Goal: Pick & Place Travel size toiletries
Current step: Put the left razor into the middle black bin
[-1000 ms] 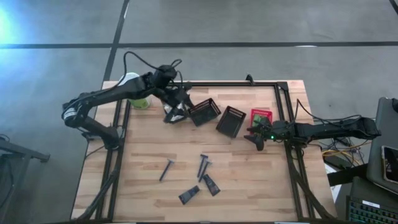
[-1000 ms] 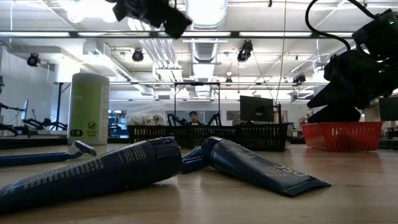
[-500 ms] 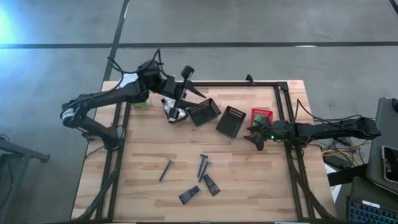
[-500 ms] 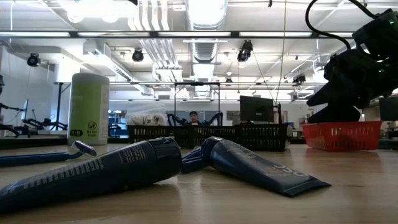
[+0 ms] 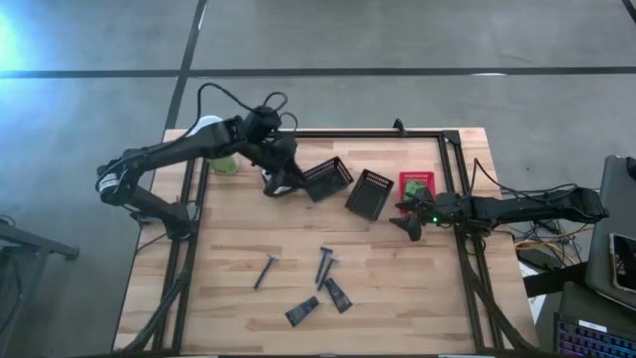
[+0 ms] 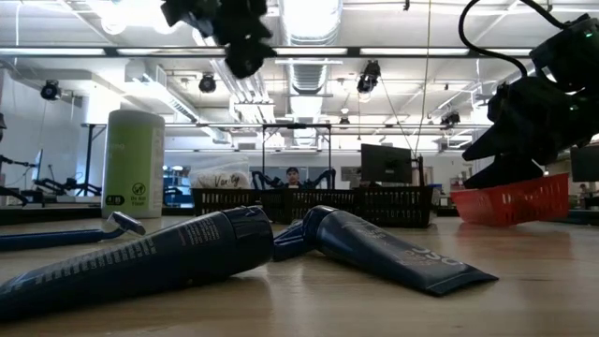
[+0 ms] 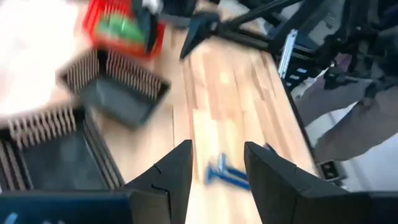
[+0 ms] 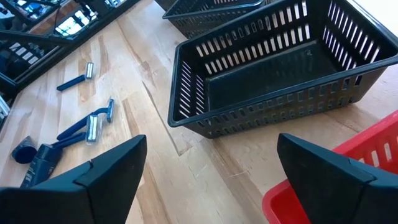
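1. The table (image 5: 229, 249) has its work split in two. The baskets sit along the far side, and the loose toiletries lie well apart from them on the near side.
2. The left gripper (image 5: 281, 177) hangs high over the far-left black basket (image 5: 330, 179). Its fingers (image 7: 176, 177) are partly apart with nothing between them.
3. The right gripper (image 5: 409, 217) sits low, just beside the red basket (image 6: 510, 204). Its fingers (image 8: 115, 171) are spread wide and hold nothing.
4. From table height the red basket looks tipped, with one side up off the wood. I cannot tell whether the gripper is touching it. Green items (image 5: 418, 183) already lie inside.
5. Two more black baskets stand between the far-left one and the red basket.
6. Two dark tubes (image 5: 337, 294) lie nearest the front edge, close together.
7. Razors (image 5: 265, 270) lie loose just beyond the tubes. A pair lies near mid-table (image 5: 324, 265).
8. My reading is that this is the gap between a drop and the next pick, with both hands empty and the job partly done.
9. Next, I would expect one arm to swing out to the tubes or razors. It would need to line its fingers across a slim body, come down flat to the wood and close gently. The left gripper would have to open wider first.
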Controlling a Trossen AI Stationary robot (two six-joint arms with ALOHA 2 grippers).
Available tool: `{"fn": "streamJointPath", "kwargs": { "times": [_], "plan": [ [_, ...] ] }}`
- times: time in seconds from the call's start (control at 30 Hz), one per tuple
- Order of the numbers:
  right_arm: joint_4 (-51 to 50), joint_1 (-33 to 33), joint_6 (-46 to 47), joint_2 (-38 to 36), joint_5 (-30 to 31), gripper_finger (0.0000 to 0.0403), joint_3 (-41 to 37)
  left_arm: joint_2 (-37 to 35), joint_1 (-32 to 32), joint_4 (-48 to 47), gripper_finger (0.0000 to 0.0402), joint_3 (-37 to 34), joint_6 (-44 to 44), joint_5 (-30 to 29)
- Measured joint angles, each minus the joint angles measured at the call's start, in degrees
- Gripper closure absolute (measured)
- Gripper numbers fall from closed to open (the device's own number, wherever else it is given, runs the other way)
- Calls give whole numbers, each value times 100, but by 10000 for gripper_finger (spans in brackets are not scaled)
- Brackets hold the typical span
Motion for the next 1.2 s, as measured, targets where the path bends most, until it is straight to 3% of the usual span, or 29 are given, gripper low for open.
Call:
{"fn": "streamJointPath", "kwargs": {
  "times": [0.1,0.33,0.57,0.73,0.87,1.07,1.2],
  "plan": [
    [2,-1,0,-1,0,45,-2,0,33,-179,252,0,-381,32],
    [4,-2,0,0,0,62,-4,-225,36,-173,234,52,340,149],
    [9,-2,2,0,0,80,-4,-390,51,-5,110,50,672,203],
    [11,-2,2,-2,0,90,-4,-517,117,482,49,50,634,1130],
    [13,-2,0,-2,-2,99,-4,-582,262,590,62,50,344,1245],
    [17,-2,0,-2,-2,113,-4,-619,387,708,111,50,369,-237],
    [17,-2,0,-2,-2,121,-4,-619,336,837,116,49,-438,-442]
  ]
}}
